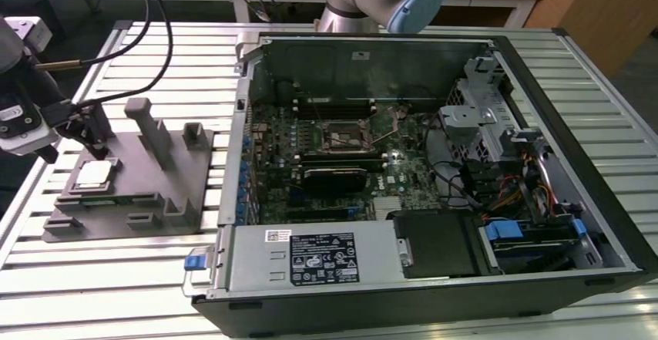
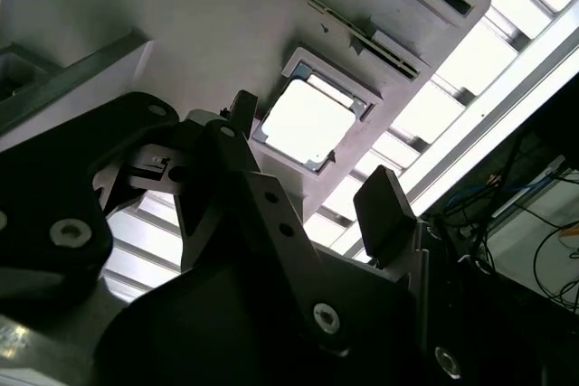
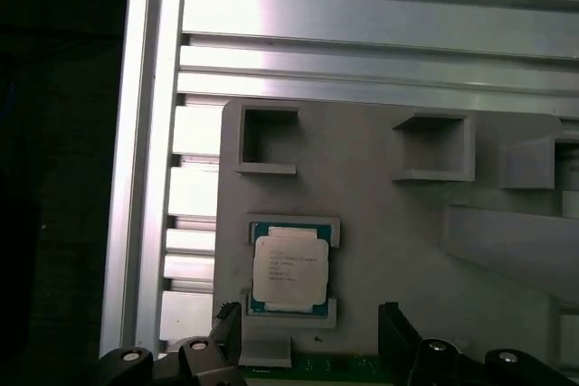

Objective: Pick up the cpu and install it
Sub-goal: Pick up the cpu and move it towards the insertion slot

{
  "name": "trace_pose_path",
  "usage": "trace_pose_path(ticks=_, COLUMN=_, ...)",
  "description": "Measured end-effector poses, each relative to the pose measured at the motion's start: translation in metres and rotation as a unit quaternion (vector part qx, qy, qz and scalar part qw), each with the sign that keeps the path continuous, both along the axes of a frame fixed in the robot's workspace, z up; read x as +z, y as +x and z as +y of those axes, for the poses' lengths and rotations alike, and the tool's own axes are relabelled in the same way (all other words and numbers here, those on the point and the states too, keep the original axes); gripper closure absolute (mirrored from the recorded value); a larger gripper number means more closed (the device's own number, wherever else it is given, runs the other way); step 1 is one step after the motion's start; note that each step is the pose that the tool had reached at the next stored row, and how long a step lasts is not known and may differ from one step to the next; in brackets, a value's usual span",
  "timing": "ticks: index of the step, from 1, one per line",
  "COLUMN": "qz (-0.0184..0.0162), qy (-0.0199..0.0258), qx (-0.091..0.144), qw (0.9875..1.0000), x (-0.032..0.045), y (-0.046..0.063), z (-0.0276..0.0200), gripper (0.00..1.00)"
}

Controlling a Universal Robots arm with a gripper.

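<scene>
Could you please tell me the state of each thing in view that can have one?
gripper, open, hovering above the cpu.
cpu, lying flat in a recess of the grey fixture, ungripped.
computer case, lying on its side, open.
motherboard socket, latch state unclear.

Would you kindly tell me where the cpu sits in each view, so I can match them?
Exterior view: the cpu lies in a recess of the grey fixture, at the exterior view's left.
Second wrist view: the cpu shows bright, framed in that recess.
First wrist view: the cpu sits in the same recess, metal top up.
Shared landmark: the grey fixture.
</scene>
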State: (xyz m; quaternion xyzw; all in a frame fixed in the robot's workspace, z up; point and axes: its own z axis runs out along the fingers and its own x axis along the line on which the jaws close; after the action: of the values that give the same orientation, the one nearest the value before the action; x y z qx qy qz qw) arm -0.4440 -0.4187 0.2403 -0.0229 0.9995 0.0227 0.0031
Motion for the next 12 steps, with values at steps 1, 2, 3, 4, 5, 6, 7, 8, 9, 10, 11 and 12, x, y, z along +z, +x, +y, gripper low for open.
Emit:
trace_pose_path(ticks=1, qz=0.0, qy=0.0, qx=0.0, qw=1.0, x=-0.0007, y=0.0, z=0.0, gripper=0.29)
trace_pose_path(ticks=2, qz=0.0, qy=0.0, qx=0.0, qw=1.0, x=-0.0016, y=0.0, z=0.0, gripper=0.29)
trace_pose_path(ticks=3, qz=0.0001, qy=0.0, qx=0.0, qw=1.0, x=-0.0026, y=0.0, z=0.0, gripper=0.29)
trace_pose_path(ticks=4, qz=0.0001, qy=0.0, qx=-0.001, qw=1.0, x=-0.0037, y=0.0, z=0.0, gripper=0.29)
trace_pose_path(ticks=5, qz=0.0, qy=0.0, qx=-0.004, qw=1.0, x=-0.0049, y=0.0, z=0.0, gripper=0.29)
trace_pose_path(ticks=6, qz=0.0, qy=0.0, qx=-0.009, qw=1.0, x=-0.0061, y=0.0, z=-0.0001, gripper=0.29)
trace_pose_path(ticks=7, qz=0.0, qy=0.0, qx=-0.013, qw=0.9999, x=-0.0074, y=0.0, z=-0.0001, gripper=0.29)
trace_pose_path(ticks=8, qz=0.0001, qy=0.0, qx=-0.015, qw=0.9999, x=-0.0087, y=0.0, z=-0.0001, gripper=0.29)
trace_pose_path(ticks=9, qz=0.0001, qy=0.0, qx=-0.017, qw=0.9999, x=-0.0103, y=0.0, z=0.0, gripper=0.29)
trace_pose_path(ticks=10, qz=0.0001, qy=0.0, qx=-0.018, qw=0.9998, x=-0.0121, y=0.0, z=0.0001, gripper=0.29)
trace_pose_path(ticks=11, qz=0.0, qy=0.0, qx=-0.018, qw=0.9998, x=-0.0137, y=0.0, z=0.0002, gripper=0.29)
trace_pose_path(ticks=12, qz=0.0, qy=0.0, qx=-0.018, qw=0.9998, x=-0.0151, y=-0.001, z=0.0004, gripper=0.29)
